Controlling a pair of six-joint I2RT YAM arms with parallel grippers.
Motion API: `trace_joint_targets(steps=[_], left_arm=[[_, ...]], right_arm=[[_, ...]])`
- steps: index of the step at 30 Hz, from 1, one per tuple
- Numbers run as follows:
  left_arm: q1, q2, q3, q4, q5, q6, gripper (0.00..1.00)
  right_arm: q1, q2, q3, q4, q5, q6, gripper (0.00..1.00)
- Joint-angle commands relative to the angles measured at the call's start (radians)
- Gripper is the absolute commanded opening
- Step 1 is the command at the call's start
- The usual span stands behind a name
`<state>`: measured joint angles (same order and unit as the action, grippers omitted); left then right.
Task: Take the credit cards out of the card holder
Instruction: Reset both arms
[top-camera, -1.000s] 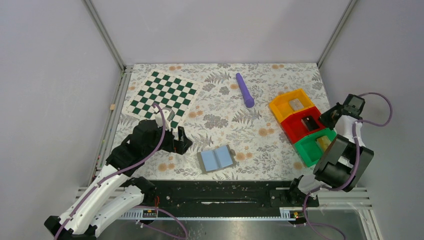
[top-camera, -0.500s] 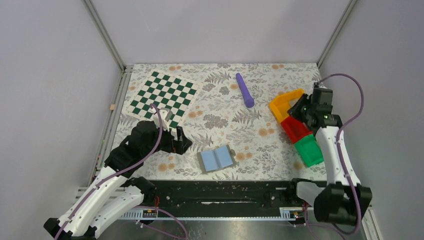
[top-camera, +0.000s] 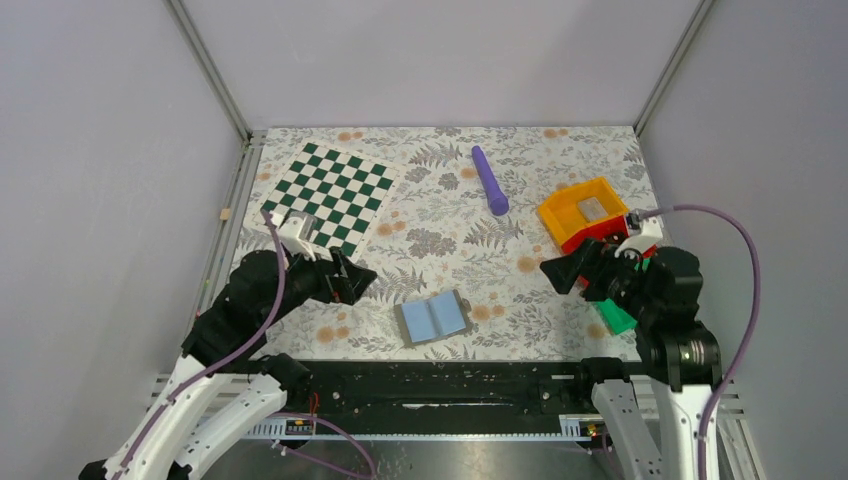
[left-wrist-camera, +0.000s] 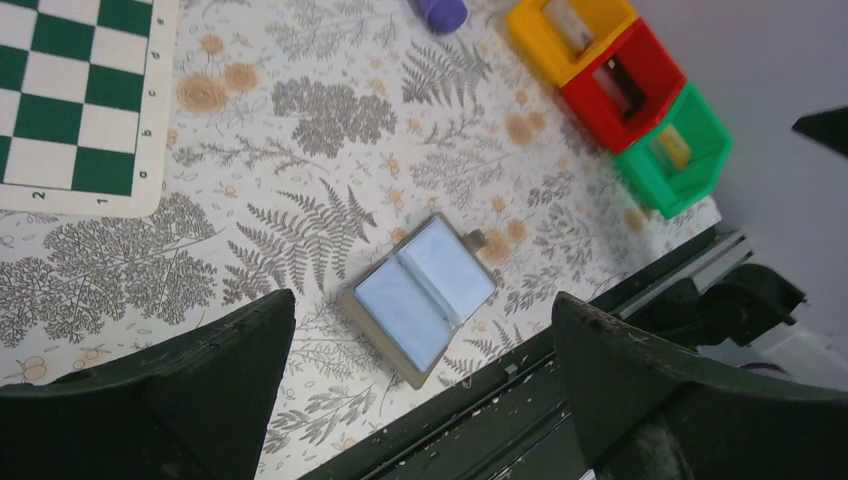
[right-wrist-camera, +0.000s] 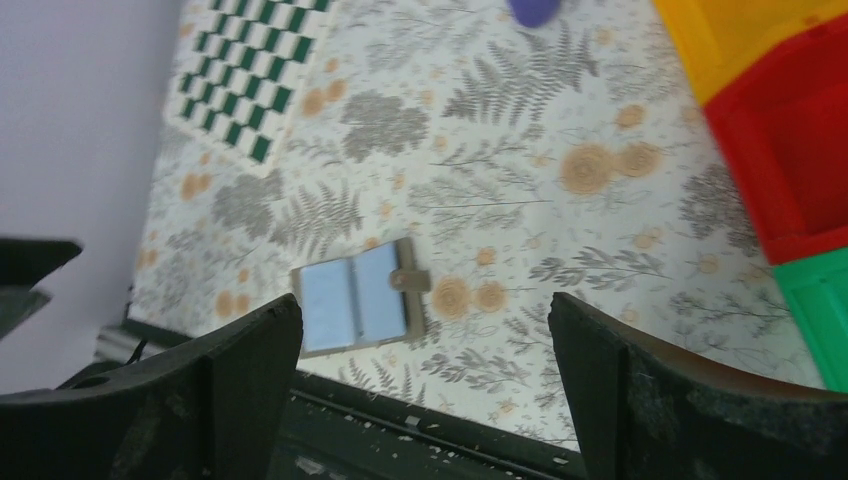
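The card holder (top-camera: 433, 318) lies flat and open like a booklet on the floral tabletop (top-camera: 440, 250). It sits close to the near edge and about midway between the two arms. Both light blue inner faces turn upward, a grey border frames them, and a small grey tab (left-wrist-camera: 475, 238) sticks out from the right leaf.

The left hand (top-camera: 352, 280) hangs to the left of the card holder and a little farther back, apart from it. Its fingers are spread wide with nothing between them. In the left wrist view the card holder shows in the gap between the two dark fingers.

The right hand (top-camera: 560, 272) is to the right of the card holder, just in front of the bins and pointing left. It is also released, its fingers well apart and empty.

A green-and-white chessboard (top-camera: 330, 190) lies at the far left, and a purple stick (top-camera: 490, 180) lies at the far middle. Along the right side three bins touch in a row:
- The yellow bin (left-wrist-camera: 527, 30) is farthest and holds a pale piece (top-camera: 592, 208).
- The red bin (left-wrist-camera: 650, 75) is in the middle and holds a dark flat piece (left-wrist-camera: 622, 85).
- The green bin (left-wrist-camera: 700, 165) is nearest and holds a yellowish piece (left-wrist-camera: 672, 148).

From above, the right arm covers most of the red bin and part of the green one.
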<state>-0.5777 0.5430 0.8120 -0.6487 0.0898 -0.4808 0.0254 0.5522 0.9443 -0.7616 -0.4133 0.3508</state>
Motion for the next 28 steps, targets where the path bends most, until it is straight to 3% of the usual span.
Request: trace_joint_targets(steps=[1,14,28], left_arm=[[0.005,-0.056,0.058,0.049,-0.073,-0.041,0.99],[0.004,-0.132,0.030,0.018,-0.112,-0.068,0.99],[0.004,-0.139,0.009,0.049,-0.095,-0.069,0.99]], right_arm=[[0.006,-0.079,-0.003,-0.048,-0.146,0.014,1.00],[0.005,-0.081,-0.019,0.011,-0.290,0.103,0.99],[0.006,-0.081,-0.050,0.030,-0.268,0.110,0.99]])
